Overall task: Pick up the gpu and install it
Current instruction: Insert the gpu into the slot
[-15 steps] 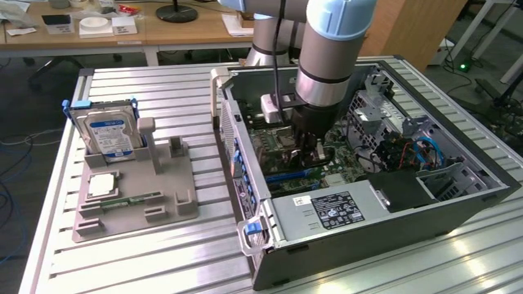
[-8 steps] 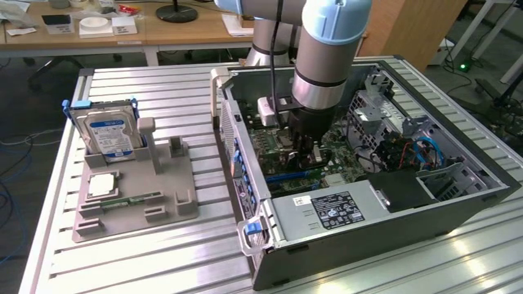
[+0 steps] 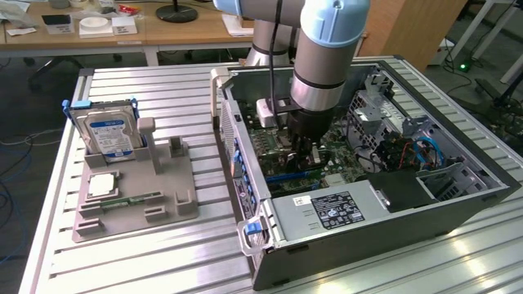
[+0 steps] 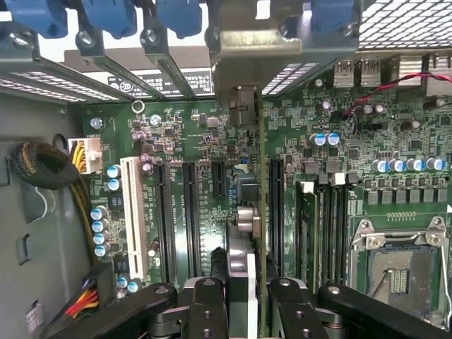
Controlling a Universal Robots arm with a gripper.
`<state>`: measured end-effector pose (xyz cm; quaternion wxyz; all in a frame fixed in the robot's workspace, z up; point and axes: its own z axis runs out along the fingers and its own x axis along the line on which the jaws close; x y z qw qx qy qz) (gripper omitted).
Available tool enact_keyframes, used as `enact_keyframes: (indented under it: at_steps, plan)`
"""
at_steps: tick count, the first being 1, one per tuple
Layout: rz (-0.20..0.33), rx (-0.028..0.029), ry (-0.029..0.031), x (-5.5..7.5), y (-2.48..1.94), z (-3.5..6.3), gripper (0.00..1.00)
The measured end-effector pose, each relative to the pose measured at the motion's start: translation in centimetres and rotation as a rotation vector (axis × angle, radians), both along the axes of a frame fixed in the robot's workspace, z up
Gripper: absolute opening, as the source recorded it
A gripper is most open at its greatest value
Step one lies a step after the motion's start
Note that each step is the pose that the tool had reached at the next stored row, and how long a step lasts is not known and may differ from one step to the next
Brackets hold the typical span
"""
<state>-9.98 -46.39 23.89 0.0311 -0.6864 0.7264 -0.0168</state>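
Inside the open computer case (image 3: 384,229), over the motherboard (image 4: 201,138), the gripper (image 4: 247,311) grips the gpu (image 4: 247,215) between its fingers; the card stands edge-on above the expansion slots (image 4: 189,205); its bracket end faces the rear wall.

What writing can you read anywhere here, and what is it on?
Nothing reads clearly enough to quote.
Drive label: blue and white, print too small.
Power supply label: black, print too small.
Motherboard: white lettering, blurred.
Sticker behind the slot covers: blurred.
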Motion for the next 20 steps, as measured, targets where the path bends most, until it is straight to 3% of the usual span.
enact_keyframes:
  at_steps: [6, 13, 20]
  plan:
    - [0.0, -0.0012, 0.0012, -0.19, 0.02, -0.56, 0.28]
    - [0.0, -0.0082, 0.0011, -0.21, 0.06, -0.59, 0.28]
    - [0.0, -0.0091, 0.0022, -0.18, 0.26, -0.59, 0.28]
